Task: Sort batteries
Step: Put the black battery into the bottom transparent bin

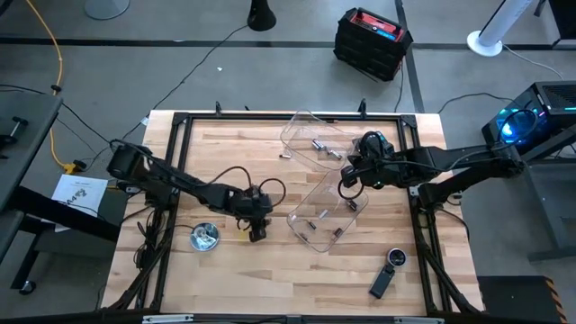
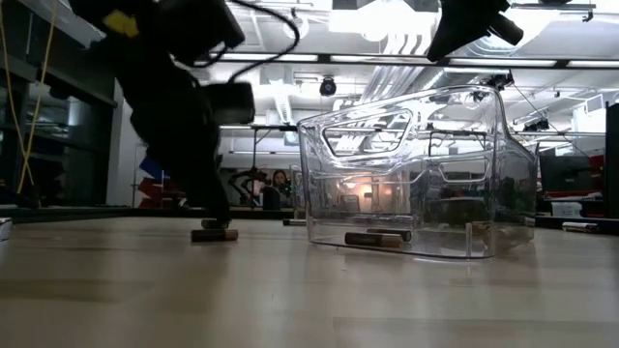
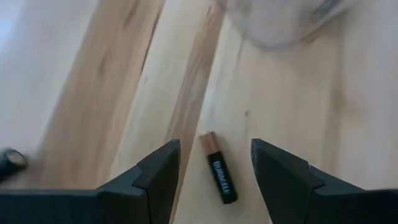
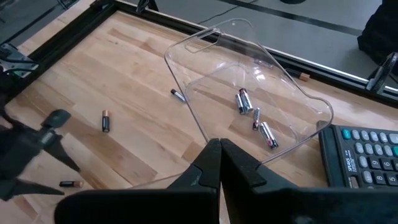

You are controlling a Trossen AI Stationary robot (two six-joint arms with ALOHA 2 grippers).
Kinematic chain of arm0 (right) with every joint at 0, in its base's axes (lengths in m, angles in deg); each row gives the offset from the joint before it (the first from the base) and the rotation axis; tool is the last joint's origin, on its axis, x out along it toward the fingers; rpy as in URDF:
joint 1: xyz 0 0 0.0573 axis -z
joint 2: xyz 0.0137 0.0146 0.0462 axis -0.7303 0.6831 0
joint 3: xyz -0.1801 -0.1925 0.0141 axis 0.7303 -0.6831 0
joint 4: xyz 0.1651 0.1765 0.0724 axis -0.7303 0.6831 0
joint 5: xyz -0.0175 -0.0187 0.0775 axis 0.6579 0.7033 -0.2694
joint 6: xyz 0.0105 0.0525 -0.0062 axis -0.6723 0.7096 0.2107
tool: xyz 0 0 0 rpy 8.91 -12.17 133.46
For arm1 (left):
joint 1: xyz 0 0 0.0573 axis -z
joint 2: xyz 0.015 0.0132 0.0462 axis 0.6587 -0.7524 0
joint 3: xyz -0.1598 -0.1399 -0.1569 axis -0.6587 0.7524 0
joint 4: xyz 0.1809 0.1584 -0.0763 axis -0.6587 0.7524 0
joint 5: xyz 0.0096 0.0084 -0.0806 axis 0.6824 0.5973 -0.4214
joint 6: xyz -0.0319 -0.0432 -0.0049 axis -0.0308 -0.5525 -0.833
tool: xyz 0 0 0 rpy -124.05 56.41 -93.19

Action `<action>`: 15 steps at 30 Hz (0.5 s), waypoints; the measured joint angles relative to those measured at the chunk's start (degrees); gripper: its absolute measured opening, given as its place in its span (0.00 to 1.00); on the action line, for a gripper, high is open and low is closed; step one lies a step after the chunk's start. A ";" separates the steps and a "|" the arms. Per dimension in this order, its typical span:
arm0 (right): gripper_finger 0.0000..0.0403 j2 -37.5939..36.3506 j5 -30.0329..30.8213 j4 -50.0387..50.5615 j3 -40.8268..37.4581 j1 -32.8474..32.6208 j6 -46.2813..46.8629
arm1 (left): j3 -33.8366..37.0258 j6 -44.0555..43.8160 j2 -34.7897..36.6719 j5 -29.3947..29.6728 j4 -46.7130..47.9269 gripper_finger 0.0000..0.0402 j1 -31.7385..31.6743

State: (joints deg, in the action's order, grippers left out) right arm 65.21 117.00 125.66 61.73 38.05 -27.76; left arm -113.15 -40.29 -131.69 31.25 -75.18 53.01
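Observation:
My left gripper (image 3: 214, 163) is open and low over the table, left of the near clear tray (image 1: 324, 214). Its fingers stand on either side of a dark battery with a copper end (image 3: 221, 177), which lies flat on the wood and touches neither finger. My right gripper (image 4: 219, 163) is shut and hovers above the near tray's far right end. The far clear tray (image 4: 249, 93) holds several batteries (image 4: 244, 101). The near tray holds a few batteries (image 2: 375, 239). Loose batteries (image 4: 105, 121) (image 4: 178, 95) lie on the table.
A round shiny metal dish (image 1: 205, 237) sits near the table's left near part. A black oblong gadget (image 1: 385, 275) lies toward the near right corner. A calculator (image 4: 364, 155) lies right of the far tray. A black frame (image 1: 180, 121) edges the table.

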 joint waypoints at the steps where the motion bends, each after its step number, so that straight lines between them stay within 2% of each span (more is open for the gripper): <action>1: 0.00 0.01 0.00 0.03 0.00 0.00 0.00 | 0.00 -0.91 -0.97 -0.24 0.21 0.47 0.01; 7: 0.00 0.02 0.04 0.44 0.00 0.00 0.04 | -0.31 -4.97 -5.57 2.59 1.02 0.44 1.41; 9: 0.00 0.02 0.04 0.54 0.00 0.00 0.04 | -0.26 -4.65 -5.90 4.41 1.64 0.37 1.76; 13: 0.00 0.02 0.04 0.84 0.00 0.00 0.06 | -0.14 -4.80 -3.19 6.32 3.30 0.08 0.96; 15: 0.00 0.02 0.06 0.85 0.00 0.00 0.07 | 0.34 -4.17 -0.40 7.28 5.62 0.05 -0.59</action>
State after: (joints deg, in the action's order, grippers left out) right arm 65.23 117.05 126.51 61.73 38.05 -27.68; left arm -112.81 -44.47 -132.09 38.53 -69.56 52.43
